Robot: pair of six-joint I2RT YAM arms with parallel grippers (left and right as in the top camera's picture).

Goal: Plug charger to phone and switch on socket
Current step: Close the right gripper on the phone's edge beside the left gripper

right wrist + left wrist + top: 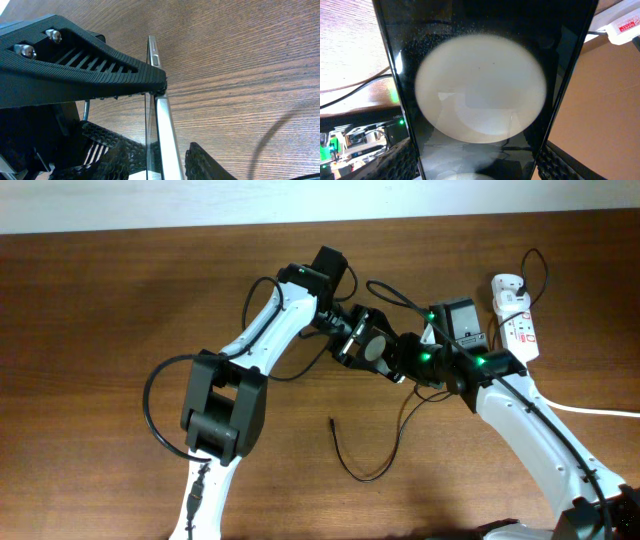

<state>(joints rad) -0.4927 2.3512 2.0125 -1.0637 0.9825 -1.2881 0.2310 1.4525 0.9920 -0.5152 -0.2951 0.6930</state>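
The black phone (377,348), showing a white round spot, is held above the table's middle. My left gripper (360,338) is shut on its long edges; in the left wrist view the phone (480,90) fills the frame between my fingers (477,167). My right gripper (407,360) straddles the phone's thin silver edge (162,120). Its fingers (167,152) are open, with a gap on one side. The charger's black cable (365,475) lies on the table with its plug tip (331,420) free. Its white adapter (506,286) sits at the far end of the white socket strip (520,330).
The socket strip's corner with a red mark shows in the left wrist view (620,20). Its thick white cord (600,412) runs off the right edge. Both arms cross the table's middle. The left arm's black cable (150,410) loops at the left.
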